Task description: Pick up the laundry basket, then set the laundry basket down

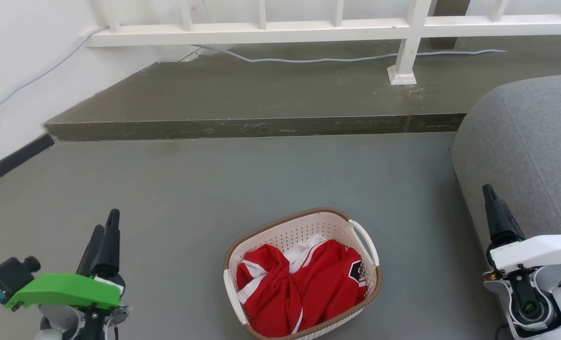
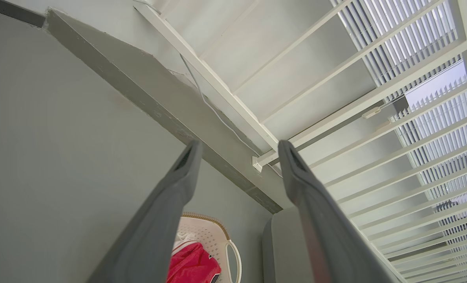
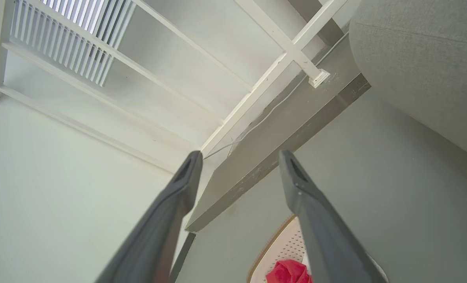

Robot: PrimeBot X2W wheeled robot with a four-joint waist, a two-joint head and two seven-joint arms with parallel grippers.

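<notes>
The laundry basket [image 1: 346, 226] stands on the grey floor at the bottom centre of the head view, cream-white and perforated, with a brown rim and white side handles. Red and white clothing fills it. Its far corner also peeks between the fingers in the left wrist view as laundry basket [image 2: 211, 236] and in the right wrist view as laundry basket [image 3: 284, 245]. My left gripper [image 1: 106, 225] hangs at the lower left, well left of the basket, open and empty, seen too as left gripper [image 2: 238, 151]. My right gripper [image 1: 490, 193] hangs at the lower right, open and empty, seen too as right gripper [image 3: 239, 161].
A grey upholstered seat [image 1: 525, 146] bulks close beside my right arm. A raised dark step [image 1: 242, 126] crosses the floor beyond the basket, carrying a white railing [image 1: 405, 52] and a loose cable [image 1: 308, 60]. A white wall [image 1: 20, 71] closes the left side.
</notes>
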